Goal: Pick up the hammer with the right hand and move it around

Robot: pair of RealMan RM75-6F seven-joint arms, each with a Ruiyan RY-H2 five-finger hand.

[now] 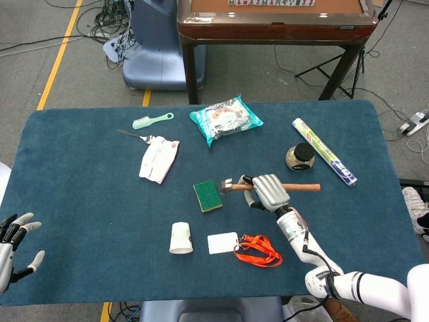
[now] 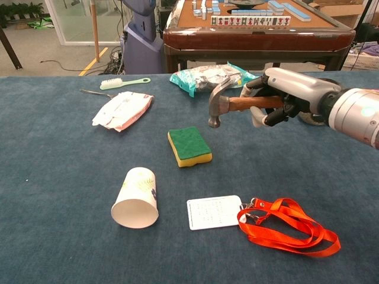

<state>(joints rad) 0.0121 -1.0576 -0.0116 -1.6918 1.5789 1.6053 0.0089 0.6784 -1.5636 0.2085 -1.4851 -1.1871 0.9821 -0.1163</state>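
My right hand (image 1: 269,190) (image 2: 284,94) grips the wooden handle of the hammer (image 1: 298,187) (image 2: 228,103) and holds it above the blue table. The steel head (image 2: 217,104) points left and hangs just right of the green sponge (image 1: 208,195) (image 2: 189,145). The handle's free end sticks out to the right in the head view. My left hand (image 1: 12,241) hovers at the table's front left corner with its fingers spread and nothing in it.
On the table lie a paper cup (image 2: 135,198), a white card with an orange lanyard (image 2: 284,229), a wipes packet (image 2: 122,110), a brush (image 2: 123,82), a fork (image 1: 136,136), a teal bag (image 1: 226,118), a dark jar (image 1: 300,156) and a foil roll (image 1: 324,151). A mahjong table (image 1: 275,20) stands behind.
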